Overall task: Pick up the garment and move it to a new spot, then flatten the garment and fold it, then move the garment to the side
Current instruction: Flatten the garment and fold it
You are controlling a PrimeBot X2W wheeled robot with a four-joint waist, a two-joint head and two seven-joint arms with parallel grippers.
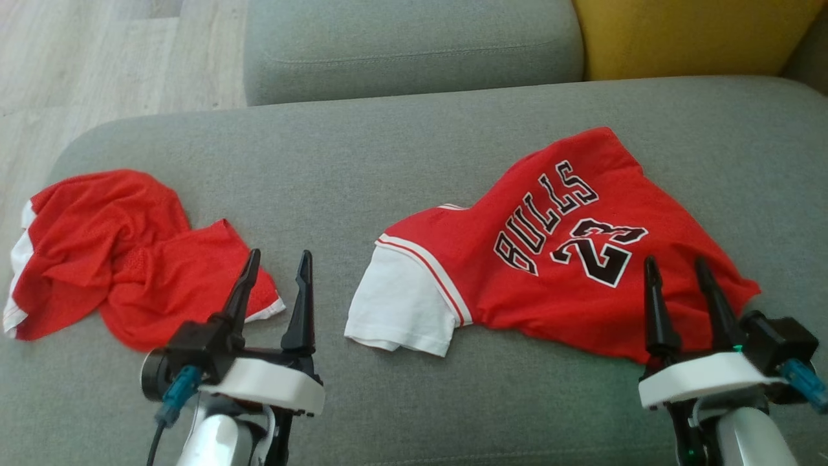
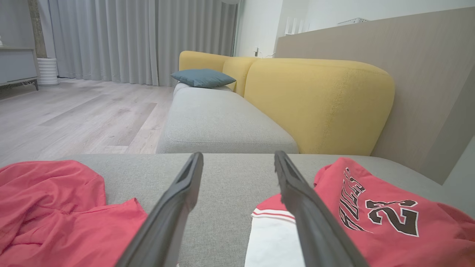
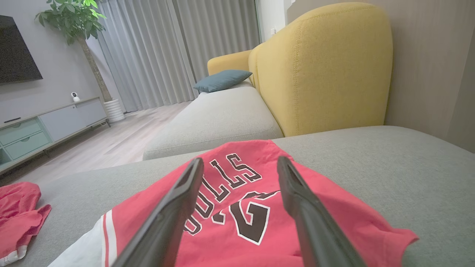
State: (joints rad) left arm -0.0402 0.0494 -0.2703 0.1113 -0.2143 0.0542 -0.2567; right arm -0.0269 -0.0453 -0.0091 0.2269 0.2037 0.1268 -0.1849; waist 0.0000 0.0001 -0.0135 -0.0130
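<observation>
Hovering above the jersey (image 1: pixel 517 285), right end effector (image 1: pixel 675 260) gapes.

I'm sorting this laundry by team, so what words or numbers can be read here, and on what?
"BULLS": black letters edged in white, on the red fabric jersey with a white sleeve.
"23": black number edged in white, beside that word on the same jersey.
Crumpled red mesh garment: no text shows.

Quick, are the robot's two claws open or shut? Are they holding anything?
Left gripper: open, holding nothing.
Right gripper: open, holding nothing, fingers over the red Bulls jersey with white sleeve.
</observation>
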